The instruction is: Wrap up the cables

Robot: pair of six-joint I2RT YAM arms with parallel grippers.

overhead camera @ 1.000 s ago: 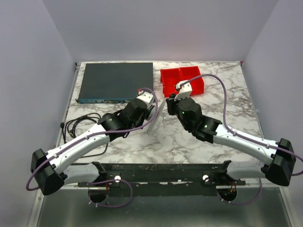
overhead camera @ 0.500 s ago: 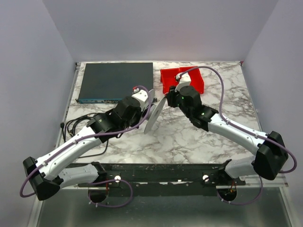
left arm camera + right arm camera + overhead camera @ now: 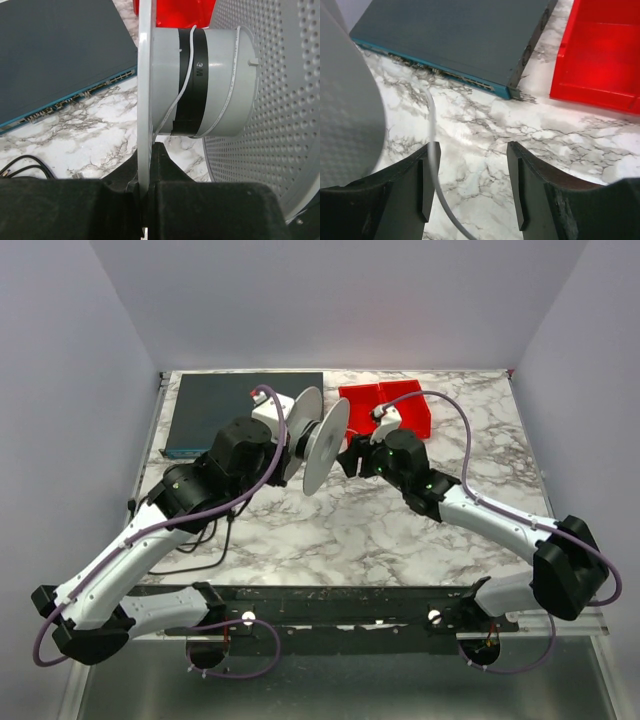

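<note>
Your left gripper (image 3: 143,200) is clamped tight on the rim of the spool (image 3: 210,80), pinching the near flange (image 3: 145,75) edge-on between its fingers. The spool is held up over the marble table (image 3: 485,125) with both flanges standing on edge, so its long axis lies roughly level and runs from your left arm across toward your right.

The cable (image 3: 233,75) sits on the spool's grey core. Two thin white turns run around the core, crosswise to the axis and slightly slanted, and one of them passes over the black tape band (image 3: 192,100). The far flange (image 3: 280,100) is perforated all over.

Your right gripper (image 3: 472,160) stands wide open with nothing clamped. A strand of the cable rises from the bottom of the right wrist view along the inner face of its left finger (image 3: 427,185). You cannot tell whether it touches.

Beyond that gripper lie the red bin (image 3: 600,55) and the flat dark box (image 3: 455,35) with a blue front edge. The bin's contents cannot be told, as the right wrist hides part of it from above. Black cords (image 3: 25,167) lie on the marble near the left arm.
</note>
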